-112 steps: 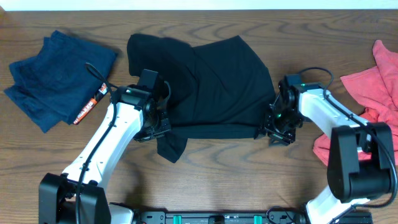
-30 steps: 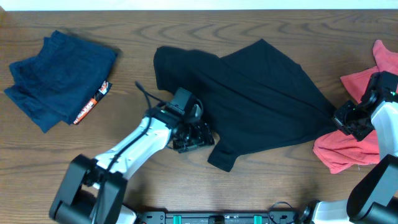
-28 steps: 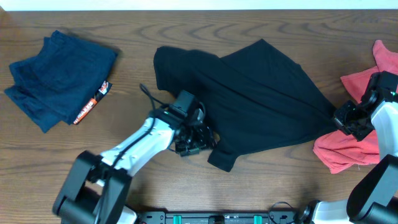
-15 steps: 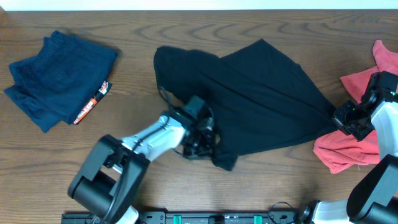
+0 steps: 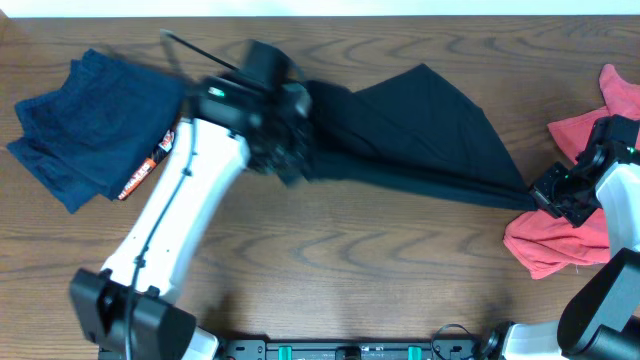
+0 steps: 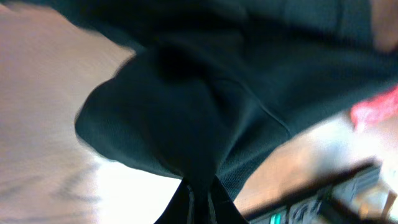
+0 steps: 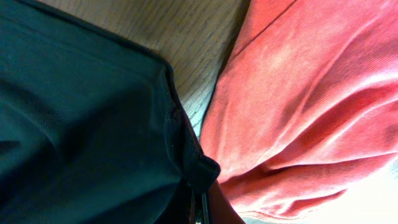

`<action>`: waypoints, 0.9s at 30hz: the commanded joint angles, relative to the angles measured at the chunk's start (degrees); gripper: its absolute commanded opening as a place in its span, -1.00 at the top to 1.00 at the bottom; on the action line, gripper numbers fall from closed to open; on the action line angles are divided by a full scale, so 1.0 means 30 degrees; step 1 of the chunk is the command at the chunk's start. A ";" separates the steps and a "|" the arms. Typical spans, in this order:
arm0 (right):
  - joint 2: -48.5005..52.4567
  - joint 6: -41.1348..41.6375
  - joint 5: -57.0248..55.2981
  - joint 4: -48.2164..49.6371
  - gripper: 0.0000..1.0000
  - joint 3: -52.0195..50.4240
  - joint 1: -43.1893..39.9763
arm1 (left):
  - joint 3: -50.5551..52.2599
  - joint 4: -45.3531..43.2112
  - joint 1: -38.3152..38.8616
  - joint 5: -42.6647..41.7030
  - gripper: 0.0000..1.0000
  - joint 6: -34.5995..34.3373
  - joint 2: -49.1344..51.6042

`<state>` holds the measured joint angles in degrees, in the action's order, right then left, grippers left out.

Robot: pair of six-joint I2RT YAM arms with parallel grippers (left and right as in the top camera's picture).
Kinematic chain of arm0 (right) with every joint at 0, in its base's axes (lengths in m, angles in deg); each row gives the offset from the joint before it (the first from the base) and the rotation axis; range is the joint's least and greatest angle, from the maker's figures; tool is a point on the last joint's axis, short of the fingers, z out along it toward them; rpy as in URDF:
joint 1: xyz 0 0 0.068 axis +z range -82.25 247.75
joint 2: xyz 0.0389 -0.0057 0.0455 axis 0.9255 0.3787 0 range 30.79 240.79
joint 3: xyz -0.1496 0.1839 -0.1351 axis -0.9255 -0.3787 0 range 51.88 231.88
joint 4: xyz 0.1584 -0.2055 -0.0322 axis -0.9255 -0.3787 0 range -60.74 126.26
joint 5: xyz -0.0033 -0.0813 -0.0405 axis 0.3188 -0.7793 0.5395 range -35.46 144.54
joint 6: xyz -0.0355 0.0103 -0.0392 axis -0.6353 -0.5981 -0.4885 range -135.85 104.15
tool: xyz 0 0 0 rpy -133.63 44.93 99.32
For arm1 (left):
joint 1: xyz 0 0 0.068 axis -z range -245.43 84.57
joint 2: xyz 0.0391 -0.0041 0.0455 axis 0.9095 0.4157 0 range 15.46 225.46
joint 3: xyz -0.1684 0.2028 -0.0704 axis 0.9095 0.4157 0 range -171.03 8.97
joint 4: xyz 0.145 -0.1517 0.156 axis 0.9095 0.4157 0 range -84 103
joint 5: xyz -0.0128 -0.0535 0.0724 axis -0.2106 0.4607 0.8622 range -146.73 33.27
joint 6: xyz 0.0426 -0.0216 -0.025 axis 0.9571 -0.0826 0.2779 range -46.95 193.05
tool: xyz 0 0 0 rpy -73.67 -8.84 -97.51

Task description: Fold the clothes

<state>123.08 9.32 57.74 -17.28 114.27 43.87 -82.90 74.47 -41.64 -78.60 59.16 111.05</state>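
Wooden table [image 5: 350, 262]: black T-shirt [image 5: 430, 130] stretched between left gripper [image 6: 194, 198] and right gripper [image 7: 196, 202], both clamping it.

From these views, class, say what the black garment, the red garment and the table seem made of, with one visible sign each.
Black garment: soft matte knit, likely cotton-like; it drapes and bunches in folds. Red garment: fine ribbed knit, matte; tiny ridges show up close. Table: wood or wood-look laminate, low sheen; brown grain lines.
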 commanded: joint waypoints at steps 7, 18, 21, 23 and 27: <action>-0.0051 -0.0350 -0.0576 0.0058 0.98 0.0036 0.0015 | 0.5865 -0.2091 0.7147 -0.1494 0.88 0.0393 0.1581; -0.0051 -0.0503 -0.0568 -0.0007 0.98 0.0036 0.0015 | 0.5748 0.0364 0.7373 0.4830 0.28 -0.0379 0.1494; -0.0051 -0.0561 -0.0576 -0.0022 0.98 0.0036 0.0015 | 0.5748 0.0670 0.5574 0.5625 0.13 -0.1741 0.1275; -0.0051 -0.0561 -0.0568 -0.0036 0.98 0.0036 0.0015 | 0.5836 0.0539 0.4386 0.4539 0.01 -0.3293 0.1282; -0.0051 -0.0561 -0.0576 -0.0015 0.98 0.0036 0.0015 | 0.7227 -0.1698 0.3293 0.0721 0.00 -0.3672 0.1282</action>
<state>123.08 8.47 57.04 -17.25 114.27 43.87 -63.82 71.47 -30.89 -69.31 51.79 115.90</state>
